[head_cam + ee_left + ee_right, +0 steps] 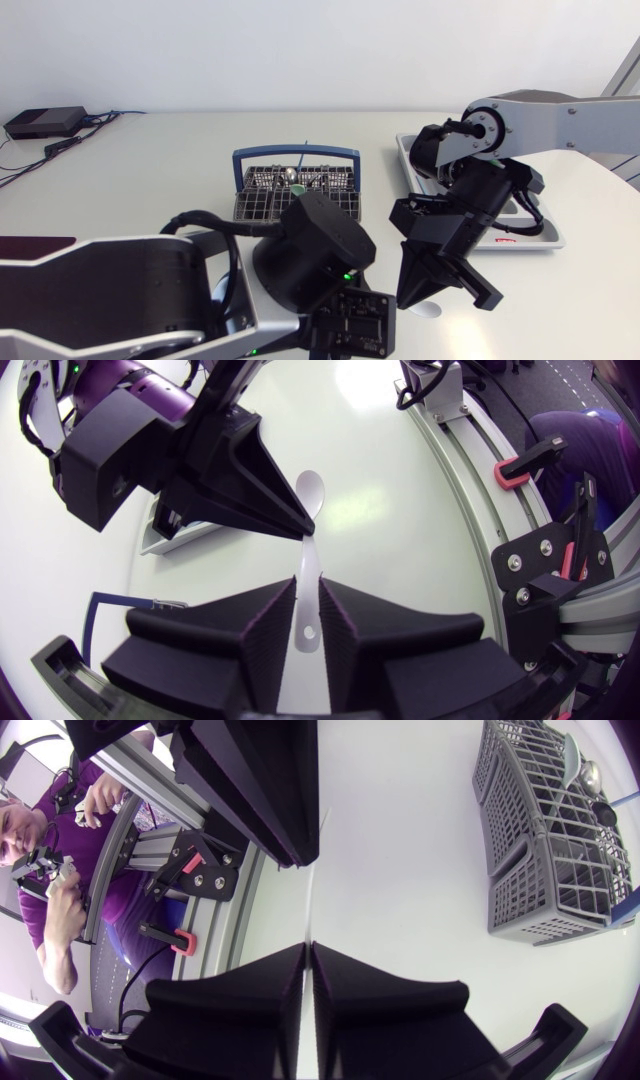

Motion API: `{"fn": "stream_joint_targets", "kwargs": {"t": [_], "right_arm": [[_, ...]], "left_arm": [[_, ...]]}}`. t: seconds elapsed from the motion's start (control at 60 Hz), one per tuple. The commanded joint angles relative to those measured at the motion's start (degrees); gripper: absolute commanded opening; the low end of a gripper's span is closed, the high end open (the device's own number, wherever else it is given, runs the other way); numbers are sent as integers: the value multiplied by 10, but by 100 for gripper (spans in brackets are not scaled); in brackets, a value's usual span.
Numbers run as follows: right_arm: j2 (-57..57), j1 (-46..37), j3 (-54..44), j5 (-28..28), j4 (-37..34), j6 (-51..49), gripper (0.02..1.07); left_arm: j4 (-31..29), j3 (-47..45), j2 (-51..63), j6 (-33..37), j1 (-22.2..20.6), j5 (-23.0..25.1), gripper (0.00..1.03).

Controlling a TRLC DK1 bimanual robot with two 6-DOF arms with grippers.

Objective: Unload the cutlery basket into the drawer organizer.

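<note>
Lister: Left arm (120, 290), the nearest item, is entered low across the front of the surface (150, 170), wrist bent toward the middle. Left jaws are logged as narrow, closed on the handle end of the white spoon (307, 575).

Checker: Is the spoon's position recorded?

Lister: It is held near the front edge, well apart from the cutlery basket (262, 205) and from the drawer organizer (530, 244). Its long axis is noted as running straight out from the left jaws to the right jaws, with the bowl at the far end, just past the right tips. Its height above the surface cannot be told.

Checker: And the right arm (560, 120)?

Lister: It is entered from the right side, links raised over the organizer, wrist turned steeply down. Right jaws are listed as narrow, pinched on the spoon's neck. In the right wrist view only a thin white edge is shown between them.

Checker: Which relation is flagged for the coming move?

Lister: One spoon, two grips, along one line. The organizer is placed behind the right arm, so that arm is judged the nearer carrier. Release by the left jaws is judged to be called for first, drawn back along the handle axis so the spoon is not twisted. Metal pieces are listed inside the basket, not yet unloaded.
</note>
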Motion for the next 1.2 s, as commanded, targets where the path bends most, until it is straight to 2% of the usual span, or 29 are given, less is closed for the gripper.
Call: {"fn": "stream_joint_targets", "kwargs": {"t": [0.0,0.067,0.15,0.233,0.4,0.483,0.617,0.717,1.017,1.067,1.183], "right_arm": [[-8,2,-20,-6,7,6,8],[-15,2,-30,-4,22,13,8],[-23,2,-39,0,35,18,8],[-30,2,-46,4,45,23,8],[-53,-1,-50,11,65,37,8],[-68,-5,-52,11,76,46,8],[-84,-7,-59,15,101,62,8],[-95,-7,-63,15,111,68,8],[-135,-6,-74,18,159,101,8],[-142,-6,-72,18,161,106,8],[-149,-2,-70,18,167,115,8]], "left_arm": [[4,-11,7,-12,3,-2,58],[0,-6,8,-25,14,-2,76],[-8,-1,8,-38,44,15,84],[-30,10,8,-50,86,73,84],[-65,31,22,-77,140,156,84],[-90,53,31,-95,173,227,84],[-114,79,45,-113,195,282,84],[-126,94,52,-123,202,306,84],[-144,116,62,-134,206,322,82],[-148,119,65,-135,212,328,76],[-152,120,68,-136,219,339,68]]}}
